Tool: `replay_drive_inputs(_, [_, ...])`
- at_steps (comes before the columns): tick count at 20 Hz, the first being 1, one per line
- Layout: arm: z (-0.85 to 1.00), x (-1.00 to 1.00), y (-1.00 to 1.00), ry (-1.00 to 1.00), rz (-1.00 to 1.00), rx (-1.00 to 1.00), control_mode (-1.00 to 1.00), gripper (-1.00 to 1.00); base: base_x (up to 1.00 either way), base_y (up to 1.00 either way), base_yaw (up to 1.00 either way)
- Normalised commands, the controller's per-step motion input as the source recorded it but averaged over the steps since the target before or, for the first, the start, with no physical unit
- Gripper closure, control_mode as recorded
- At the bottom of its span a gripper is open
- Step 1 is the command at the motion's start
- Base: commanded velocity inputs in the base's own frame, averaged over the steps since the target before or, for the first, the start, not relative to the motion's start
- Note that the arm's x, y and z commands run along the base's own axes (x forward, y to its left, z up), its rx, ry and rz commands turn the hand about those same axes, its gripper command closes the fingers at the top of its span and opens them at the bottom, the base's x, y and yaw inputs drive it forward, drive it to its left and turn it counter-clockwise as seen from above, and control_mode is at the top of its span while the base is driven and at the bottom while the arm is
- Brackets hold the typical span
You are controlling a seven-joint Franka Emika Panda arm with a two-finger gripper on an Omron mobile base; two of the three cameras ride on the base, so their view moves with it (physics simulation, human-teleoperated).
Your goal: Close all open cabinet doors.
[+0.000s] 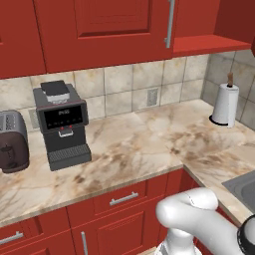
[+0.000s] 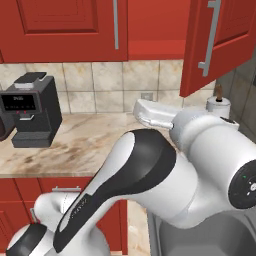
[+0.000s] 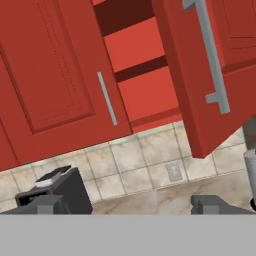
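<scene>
In the hand view two cabinet doors can be counted. The shut door (image 3: 55, 75) fills the upper left of the frame, with its grey handle (image 3: 107, 98) near its right edge. The open door (image 3: 210, 65) swings out at the upper right, and between them the red shelves (image 3: 135, 50) are seen.

No brand or writing can be read; the display of the coffee machine (image 1: 61, 124) is blurred.

On the table (image 1: 134, 144) stand, from left to right, one toaster (image 1: 12, 141), the coffee machine, and one paper towel roll (image 1: 225, 103) at the right edge. Two outlets sit on the tiles.

The claw (image 3: 130, 204) is released, jaws wide apart at the bottom of the hand view, holding nothing.
</scene>
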Motion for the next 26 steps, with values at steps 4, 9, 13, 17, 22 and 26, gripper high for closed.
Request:
replay_drive_inputs(4, [0.00,0.48,-0.21,0.00,0.00,0.02,-1.00,-1.00,0.00,0.00,0.00])
replay_drive_inputs(9, [0.00,0.63,-0.03,0.00,0.00,0.02,-1.00,-1.00,0.00,0.00,0.00])
replay_drive_inputs(13, [0.00,0.58,0.00,0.00,0.00,0.01,-1.00,-1.00,0.00,0.00,0.00])
replay_drive_inputs(17, [0.00,0.48,0.00,0.00,0.00,0.00,-1.00,-1.00,0.00,0.00,0.00])
replay_drive_inputs(22, [0.00,0.44,0.00,0.00,0.00,0.00,-1.00,-1.00,0.00,0.00,0.00])
replay_drive_inputs(26, [0.01,0.33,0.00,-0.02,0.00,0.00,-1.00,-1.00,0.00,0.00,0.00])
